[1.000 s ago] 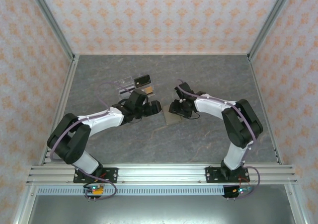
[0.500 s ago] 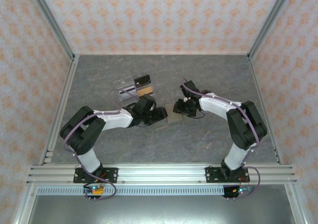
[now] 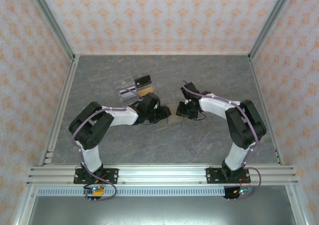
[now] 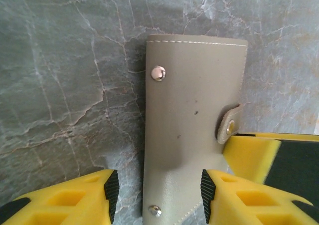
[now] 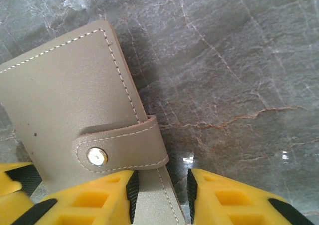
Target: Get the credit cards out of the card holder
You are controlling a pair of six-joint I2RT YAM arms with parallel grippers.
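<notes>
The card holder point(image 4: 194, 115) lies shut and flat on the grey table, dull beige-grey with metal snaps. Its strap point(image 5: 122, 147) is snapped down over one edge. The credit cards are hidden inside it. My left gripper point(image 4: 159, 190) is open and straddles the holder's near end, with a gap between the left pad and the holder. My right gripper point(image 5: 162, 190) is open over the holder's strap-side edge, one pad above the holder point(image 5: 60, 100) and one above bare table. From above, the left gripper point(image 3: 162, 114) and right gripper point(image 3: 183, 110) face each other across the holder point(image 3: 175, 117).
A clear plastic tray point(image 3: 133, 85) with black and tan pieces sits just behind my left arm. Metal rails point(image 3: 60, 105) and patterned walls close in the table on three sides. A yellow finger point(image 4: 251, 155) of the right gripper lies close beside my left jaw.
My left arm has reached right until its gripper straddles the holder, and its jaws have narrowed a lot. The right gripper's jaws have also narrowed, staying at the holder's edge.
</notes>
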